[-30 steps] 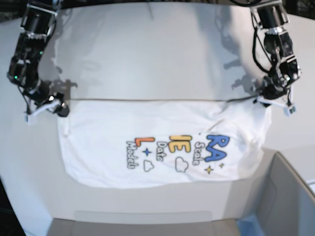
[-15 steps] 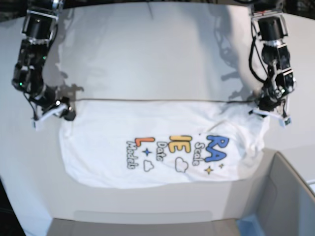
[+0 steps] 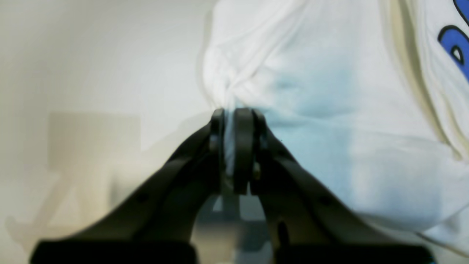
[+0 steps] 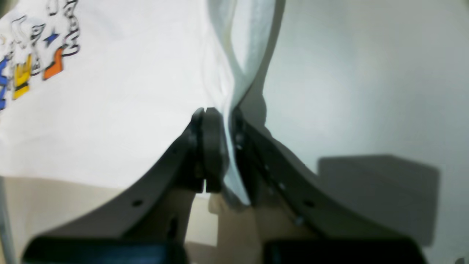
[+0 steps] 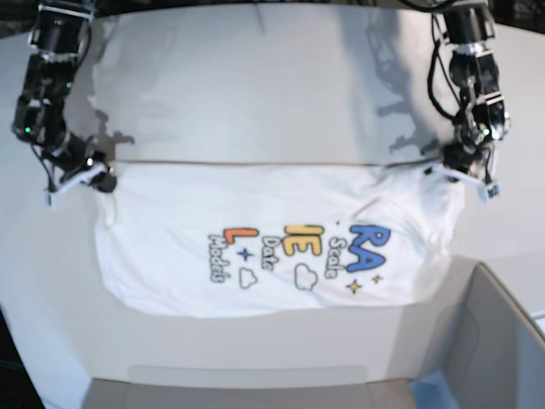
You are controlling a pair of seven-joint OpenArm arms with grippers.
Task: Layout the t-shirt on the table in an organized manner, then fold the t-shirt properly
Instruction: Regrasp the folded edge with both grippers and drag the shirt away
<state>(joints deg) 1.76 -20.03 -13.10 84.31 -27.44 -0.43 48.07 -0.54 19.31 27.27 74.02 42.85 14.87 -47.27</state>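
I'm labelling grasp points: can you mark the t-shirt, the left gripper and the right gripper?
t-shirt (image 5: 170, 230): base view, plain white cloth left of the print.
left gripper (image 3: 234, 121): left wrist view, tips pinching cloth.
right gripper (image 4: 220, 121): right wrist view, tips pinching the shirt's edge.

From my screen, the t-shirt (image 5: 255, 230) lies spread print-up on the white surface (image 5: 255, 85), its far edge pulled into a straight line. My right claw (image 5: 94, 181) sits at one far corner, my left claw (image 5: 456, 173) at the other. A grey bin (image 5: 502, 341) stands at the near side.
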